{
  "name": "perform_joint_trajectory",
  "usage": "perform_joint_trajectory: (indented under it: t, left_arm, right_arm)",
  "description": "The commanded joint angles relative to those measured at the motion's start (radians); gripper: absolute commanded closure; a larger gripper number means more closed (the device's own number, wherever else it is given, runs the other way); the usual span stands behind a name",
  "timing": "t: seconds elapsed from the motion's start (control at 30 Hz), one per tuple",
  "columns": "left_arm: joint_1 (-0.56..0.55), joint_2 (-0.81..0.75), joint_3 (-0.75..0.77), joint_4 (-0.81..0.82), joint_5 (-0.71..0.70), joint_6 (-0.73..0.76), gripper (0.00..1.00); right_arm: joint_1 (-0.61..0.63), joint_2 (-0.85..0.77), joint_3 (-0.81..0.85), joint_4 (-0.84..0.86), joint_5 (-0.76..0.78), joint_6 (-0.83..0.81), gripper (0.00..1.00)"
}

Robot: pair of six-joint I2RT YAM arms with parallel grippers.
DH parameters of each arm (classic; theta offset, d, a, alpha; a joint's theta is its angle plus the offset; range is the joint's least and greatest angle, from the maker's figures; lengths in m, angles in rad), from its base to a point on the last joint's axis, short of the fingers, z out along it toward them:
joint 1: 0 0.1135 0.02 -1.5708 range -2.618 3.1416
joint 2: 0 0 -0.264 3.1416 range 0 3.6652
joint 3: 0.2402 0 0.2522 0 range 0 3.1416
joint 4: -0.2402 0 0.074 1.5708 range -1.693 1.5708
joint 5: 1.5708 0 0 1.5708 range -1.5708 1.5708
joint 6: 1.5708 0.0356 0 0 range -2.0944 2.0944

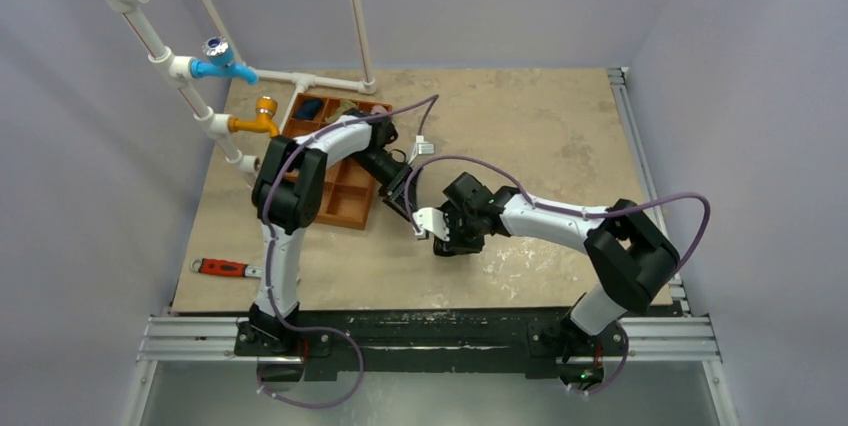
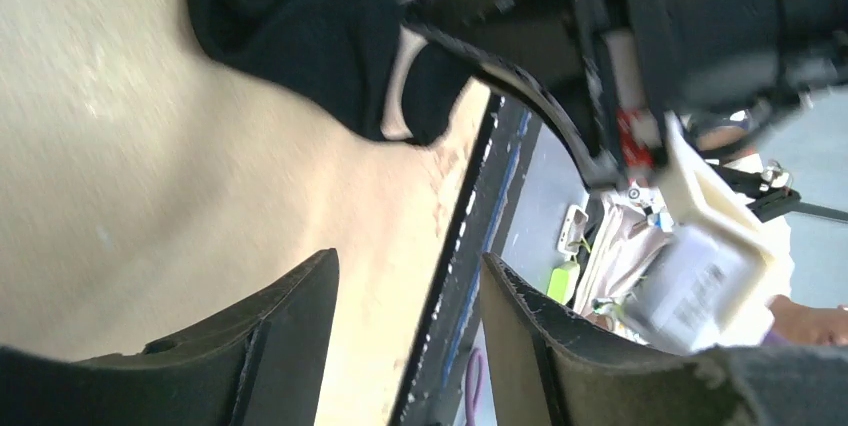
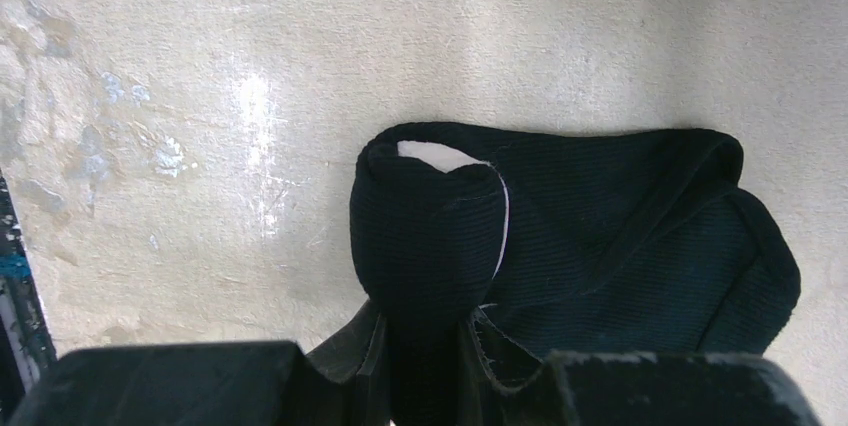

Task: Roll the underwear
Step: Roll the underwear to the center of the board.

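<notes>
A white tag [image 2: 690,286] beyond the surface's edge in the left wrist view carries dark print, too blurred to read. A white patch [image 3: 432,154] shows inside a fold of the underwear [image 3: 610,246]; no writing can be made out on it.

The underwear lies on the tan surface [image 1: 560,126] toward its near middle, under the two wrists. To its left stands the orange-brown tray [image 1: 345,204], close by; a red-handled wrench [image 1: 222,267] lies at the near left corner. To the right and toward the far wall the surface is broad and bare. In the left wrist view the surface's edge runs just beside the garment, with a dark rail [image 2: 470,276] along it.

The garment is black, thin and finely ribbed, bunched into a loose lump — one end folded over into a rounded hump, the rest spreading to the right with a thick rolled hem.

The right claw [image 3: 425,351] is nearly closed, pinching a fold of the underwear between its fingers. The left claw [image 2: 410,311] stands partly apart with nothing between its fingers, just clear of the fabric.
</notes>
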Motion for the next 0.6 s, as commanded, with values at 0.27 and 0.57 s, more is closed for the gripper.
perform_joint_trajectory:
  t: [0.27,0.57]
  left_arm:
    - [0.090,-0.529,-0.348,0.226,-0.131,-0.064,0.47]
    - [0.128,-0.746,-0.466,0.357,-0.302,-0.110,0.46]
  right_arm:
    - [-0.145,0.189,0.271,-0.363,-0.267,-0.071,1.00]
    - [-0.211,0.329,0.421,-0.524,-0.368,-0.163,1.00]
